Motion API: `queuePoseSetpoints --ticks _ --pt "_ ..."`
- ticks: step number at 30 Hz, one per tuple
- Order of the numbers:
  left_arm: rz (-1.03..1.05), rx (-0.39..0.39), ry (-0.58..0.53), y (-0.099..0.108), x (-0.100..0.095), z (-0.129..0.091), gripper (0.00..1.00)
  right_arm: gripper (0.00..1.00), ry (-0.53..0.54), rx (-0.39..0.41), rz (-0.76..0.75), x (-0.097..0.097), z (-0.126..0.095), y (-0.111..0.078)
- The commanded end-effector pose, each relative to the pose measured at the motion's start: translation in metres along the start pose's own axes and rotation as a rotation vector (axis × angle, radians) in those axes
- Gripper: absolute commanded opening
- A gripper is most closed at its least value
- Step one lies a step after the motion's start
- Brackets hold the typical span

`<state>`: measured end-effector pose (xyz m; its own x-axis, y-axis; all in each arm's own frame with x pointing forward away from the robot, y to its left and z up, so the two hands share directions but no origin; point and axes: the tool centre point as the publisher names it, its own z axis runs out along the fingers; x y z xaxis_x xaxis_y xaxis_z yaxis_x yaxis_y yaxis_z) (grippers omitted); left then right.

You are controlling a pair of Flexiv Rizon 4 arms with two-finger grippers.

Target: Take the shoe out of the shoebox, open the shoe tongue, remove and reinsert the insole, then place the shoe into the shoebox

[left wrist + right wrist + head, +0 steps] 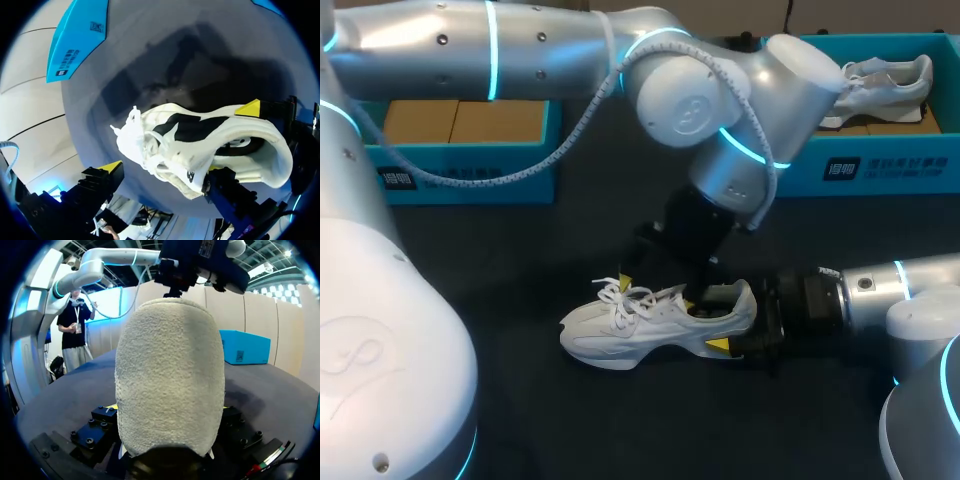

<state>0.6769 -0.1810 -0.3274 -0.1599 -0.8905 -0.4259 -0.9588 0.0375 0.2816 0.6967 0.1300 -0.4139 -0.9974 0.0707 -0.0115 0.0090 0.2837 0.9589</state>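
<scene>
As right tool (738,328) grips heel, shoe (650,325) lies crosswise, toe left

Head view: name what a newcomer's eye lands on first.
A white lace-up sneaker lies in the middle of the dark table. The left gripper hangs open over its tongue, and the right gripper is shut on its heel. A second white sneaker sits in the blue cardboard shoebox at far right.

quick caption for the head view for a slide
Right gripper holds the white sneaker by its heel on the dark table while the open left gripper hangs over its laces
</scene>
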Motion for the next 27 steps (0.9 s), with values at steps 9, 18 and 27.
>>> queuePoseSetpoints --ticks 9,18,27 --pt "0.029 0.006 0.100 0.004 -0.007 -0.003 0.67 0.00 0.002 0.006 0.001 0.000 0.001 0.002" --pt "0.079 -0.007 0.143 -0.001 0.012 -0.010 0.44 0.00 0.002 0.006 0.001 0.000 0.001 0.002" --pt "0.110 0.006 0.155 0.001 0.021 -0.016 0.25 0.00 0.002 0.006 0.001 0.000 0.001 0.002"
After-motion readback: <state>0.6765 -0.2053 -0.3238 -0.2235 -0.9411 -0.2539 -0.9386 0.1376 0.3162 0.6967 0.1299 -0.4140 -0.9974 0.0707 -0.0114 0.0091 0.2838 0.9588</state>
